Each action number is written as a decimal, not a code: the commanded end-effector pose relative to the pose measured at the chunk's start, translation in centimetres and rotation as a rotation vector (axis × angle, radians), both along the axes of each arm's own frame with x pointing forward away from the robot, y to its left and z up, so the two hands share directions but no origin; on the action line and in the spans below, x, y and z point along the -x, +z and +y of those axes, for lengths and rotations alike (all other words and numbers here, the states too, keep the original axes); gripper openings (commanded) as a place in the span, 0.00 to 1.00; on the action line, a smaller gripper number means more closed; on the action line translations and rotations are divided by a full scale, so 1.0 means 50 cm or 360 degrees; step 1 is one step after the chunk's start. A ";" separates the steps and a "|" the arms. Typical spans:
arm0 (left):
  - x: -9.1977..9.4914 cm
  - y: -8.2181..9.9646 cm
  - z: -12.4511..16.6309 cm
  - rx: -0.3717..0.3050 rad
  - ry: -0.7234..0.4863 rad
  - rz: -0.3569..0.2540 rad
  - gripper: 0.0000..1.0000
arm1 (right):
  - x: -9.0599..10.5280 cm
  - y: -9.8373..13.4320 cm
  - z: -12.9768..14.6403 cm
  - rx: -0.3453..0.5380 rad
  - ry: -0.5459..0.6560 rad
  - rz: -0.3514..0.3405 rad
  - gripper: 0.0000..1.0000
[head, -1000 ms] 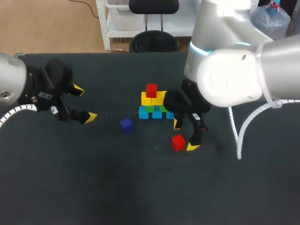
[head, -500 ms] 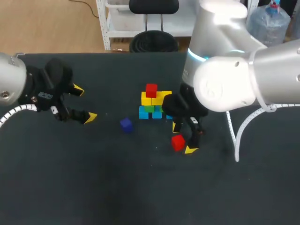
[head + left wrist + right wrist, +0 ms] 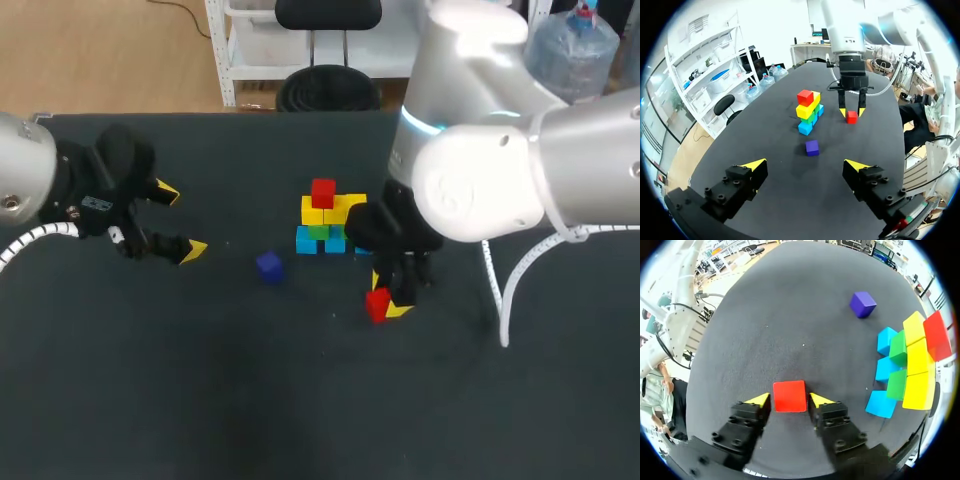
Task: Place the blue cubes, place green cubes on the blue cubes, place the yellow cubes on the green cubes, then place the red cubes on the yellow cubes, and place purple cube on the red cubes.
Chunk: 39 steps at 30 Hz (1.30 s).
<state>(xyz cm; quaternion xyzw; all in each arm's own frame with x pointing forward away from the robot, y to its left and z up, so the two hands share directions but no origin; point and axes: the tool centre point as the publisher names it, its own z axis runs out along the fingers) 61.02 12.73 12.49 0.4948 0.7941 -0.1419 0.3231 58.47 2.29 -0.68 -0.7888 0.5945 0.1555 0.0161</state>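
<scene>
On table (image 3: 300, 400) by stack (image 3: 325, 220): R fingers (image 3: 819, 400) closing on loose red cube (image 3: 789, 396); L fingers (image 3: 754, 165) wide apart, empty.

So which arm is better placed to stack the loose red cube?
Right: the right gripper is closing on the loose red cube beside the stack; the left gripper is open, farther away.

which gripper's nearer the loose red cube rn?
Right. The right gripper sits around the loose red cube; the left gripper hangs far off, beyond the purple cube.

Glare, perhaps overhead, on right arm (image 3: 480, 185)
</scene>
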 end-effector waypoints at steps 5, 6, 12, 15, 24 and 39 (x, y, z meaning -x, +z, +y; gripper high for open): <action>0.000 -0.002 0.003 0.0011 -0.0006 -0.0005 1.00 | 0.004 -0.004 0.001 -0.0022 -0.0010 -0.0002 0.00; 0.000 -0.002 0.003 0.0011 -0.0006 -0.0005 1.00 | 0.005 0.000 0.001 -0.0026 -0.0018 -0.0004 0.00; 0.000 -0.002 0.003 0.0011 -0.0006 -0.0005 1.00 | 0.011 0.028 -0.002 -0.0036 -0.0073 0.0000 0.00; 0.000 -0.002 0.003 0.0011 -0.0006 -0.0005 1.00 | 0.016 0.057 -0.004 -0.0004 -0.0111 0.0001 0.00; 0.000 -0.002 0.003 0.0011 -0.0006 -0.0005 1.00 | 0.008 0.159 -0.030 0.0148 -0.0307 -0.0057 0.00; 0.000 -0.002 0.003 0.0011 -0.0006 -0.0005 1.00 | -0.035 0.202 -0.047 0.0189 -0.0648 -0.0337 0.00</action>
